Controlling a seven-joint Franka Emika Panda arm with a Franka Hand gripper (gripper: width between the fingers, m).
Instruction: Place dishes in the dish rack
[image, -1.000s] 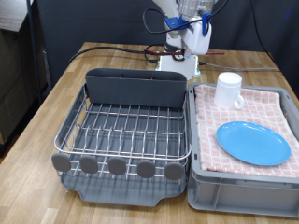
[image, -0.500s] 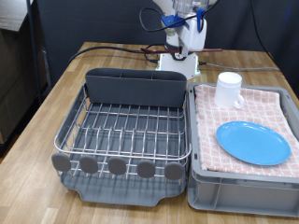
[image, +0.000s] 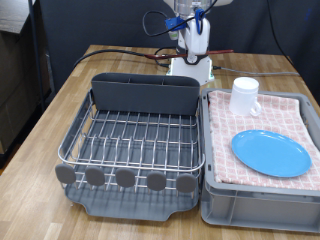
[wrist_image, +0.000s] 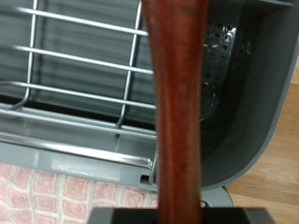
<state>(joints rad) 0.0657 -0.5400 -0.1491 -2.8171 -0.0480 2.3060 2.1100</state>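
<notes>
A dark brown wooden spoon (wrist_image: 177, 103) fills the middle of the wrist view, its handle running out from the hand, and my gripper is shut on it. Below it lie the dish rack's wires (wrist_image: 75, 65) and its tall grey compartment (wrist_image: 229, 93). In the exterior view my gripper (image: 197, 40) hangs high above the table behind the dish rack (image: 135, 140), near the top of the picture. The light-blue plate (image: 271, 153) and the white mug (image: 245, 96) rest on the pink checkered cloth at the exterior view's right.
The grey crate (image: 262, 208) lined with pink cloth stands against the rack's right side in the exterior view. Black cables (image: 130, 55) trail over the wooden table behind the rack. Round grey discs (image: 125, 178) line the rack's near edge.
The arm has shifted a little towards the exterior view's left. Plate and mug have not moved.
</notes>
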